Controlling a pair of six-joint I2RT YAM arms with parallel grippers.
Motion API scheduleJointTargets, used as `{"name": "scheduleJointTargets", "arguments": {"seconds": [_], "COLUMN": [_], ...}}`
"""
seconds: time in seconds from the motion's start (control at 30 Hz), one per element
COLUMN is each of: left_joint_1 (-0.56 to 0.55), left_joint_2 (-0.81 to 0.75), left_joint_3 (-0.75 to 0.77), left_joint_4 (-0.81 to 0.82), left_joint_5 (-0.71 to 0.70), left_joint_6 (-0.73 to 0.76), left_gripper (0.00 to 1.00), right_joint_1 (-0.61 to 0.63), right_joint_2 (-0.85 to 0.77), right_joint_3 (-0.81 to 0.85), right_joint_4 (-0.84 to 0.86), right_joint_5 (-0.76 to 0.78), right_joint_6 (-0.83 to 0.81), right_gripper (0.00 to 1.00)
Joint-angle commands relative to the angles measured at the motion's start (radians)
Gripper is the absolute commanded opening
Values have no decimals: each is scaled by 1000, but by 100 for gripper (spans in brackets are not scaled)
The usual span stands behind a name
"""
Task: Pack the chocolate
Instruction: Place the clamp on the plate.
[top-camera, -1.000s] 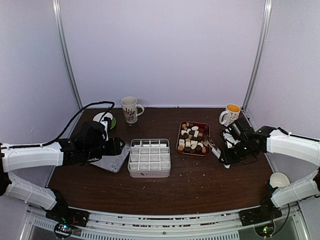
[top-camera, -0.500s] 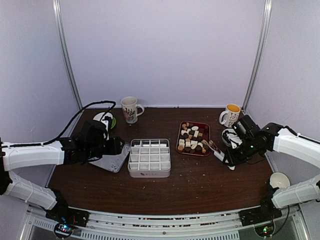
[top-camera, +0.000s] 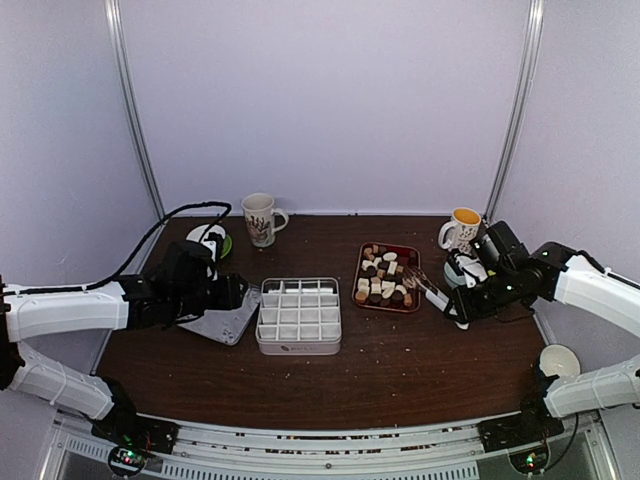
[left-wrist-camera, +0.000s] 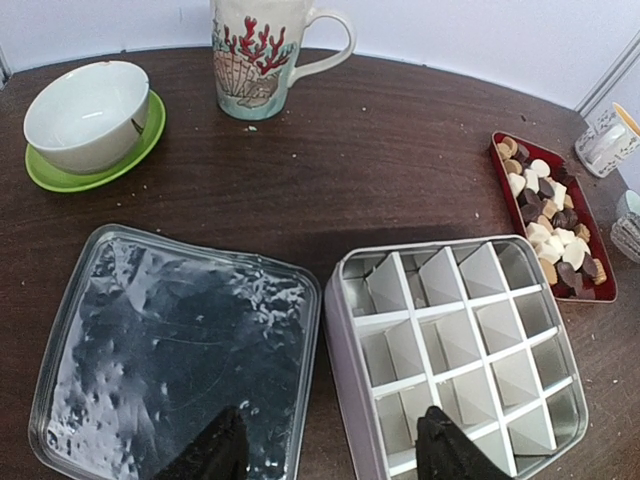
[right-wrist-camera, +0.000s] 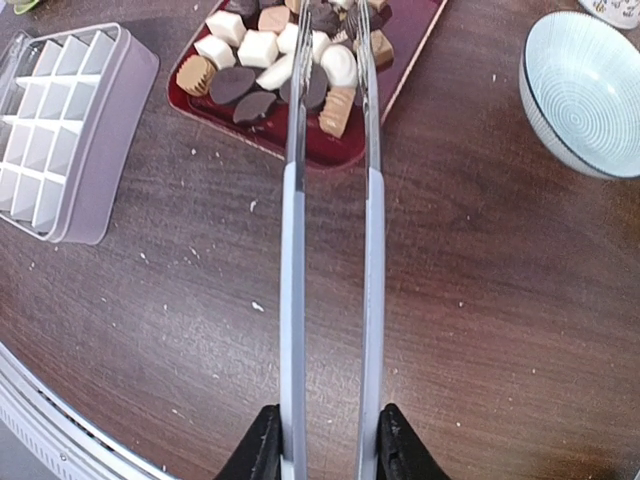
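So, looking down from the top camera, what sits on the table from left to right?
Clear lid → divided box → red tray holding the chocolate → white tongs → white bowl.

Site type: robot lab / test cell. Evidence: enclosure w/ plain pale wall panels (top-camera: 330, 100) set on metal posts (top-camera: 133, 110); left arm (top-camera: 60, 312) & right arm (top-camera: 600, 290) bolted to a rail (top-camera: 330, 445) at the near edge of a dark table (top-camera: 400, 370); loose cable (top-camera: 190, 206); staged props, e.g. mug (top-camera: 260, 218), bowl (left-wrist-camera: 88, 113), chocolate (top-camera: 385, 275).
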Motion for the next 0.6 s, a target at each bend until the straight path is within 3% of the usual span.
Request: {"name": "scheduleJointTargets", "arguments": {"seconds": [0.0, 0.3, 0.57], "left_joint_1": [1, 1, 1], "left_joint_2": [-17, -19, -2], "left_joint_3": [27, 32, 38], "left_joint_4": [8, 3, 7], "left_joint_5": [-14, -18, -14], "left_joint_6": [19, 24, 26], "left_gripper": [60, 60, 60], "right_joint_1": [7, 7, 21], "right_joint_2": [4, 38, 208], "right_joint_3": [3, -55, -178], "right_joint_4": [105, 288, 673], "right_joint_5": [3, 3, 47], "right_joint_6": [1, 36, 116], "right_gripper": [30, 30, 30]}}
